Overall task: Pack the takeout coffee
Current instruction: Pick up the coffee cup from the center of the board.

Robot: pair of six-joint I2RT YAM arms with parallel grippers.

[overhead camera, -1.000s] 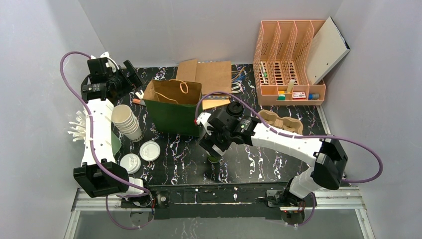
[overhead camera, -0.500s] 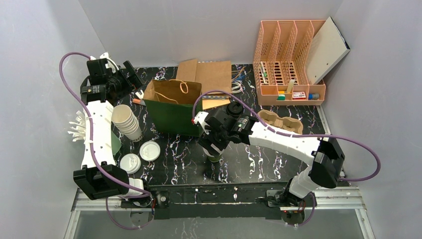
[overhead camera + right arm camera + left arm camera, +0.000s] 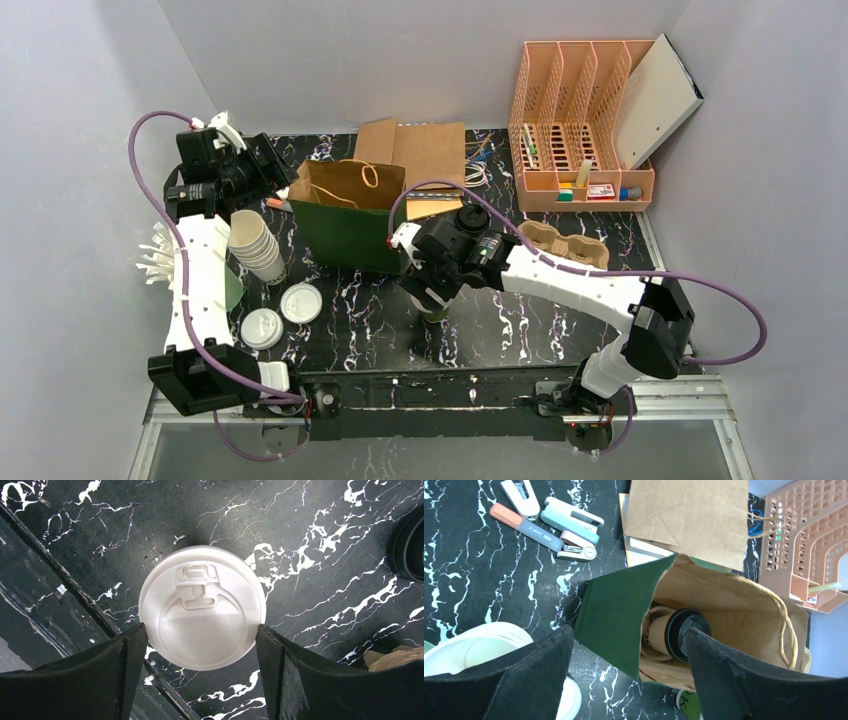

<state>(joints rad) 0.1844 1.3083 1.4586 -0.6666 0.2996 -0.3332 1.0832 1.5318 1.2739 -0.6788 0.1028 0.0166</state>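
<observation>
The lidded cup (image 3: 201,615) stands upright, centred between the jaws of the right gripper (image 3: 200,630); clamping cannot be told. The left gripper (image 3: 629,635), jaws apart, hangs over the paper bag (image 3: 614,615).

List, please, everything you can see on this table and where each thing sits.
Open bag: 1, green and brown, standing mid-table.
Black-lid cup: 1, brown, inside the open bag.
White-lid cup: 1, in front of the open bag.
Flat bag: 1, brown, lying behind the open bag.
Cup stack: 1, beige, left of the open bag.
Lids: 2, white, loose, in front of the stack.
Carrier: 1, brown, right of the open bag.
Organizer: 1, peach, far right.
Stationery: 4 pieces, pastel, far left.
Left pincer: open, above the open bag.
Right pincer: flanks the white-lid cup; contact unclear.
</observation>
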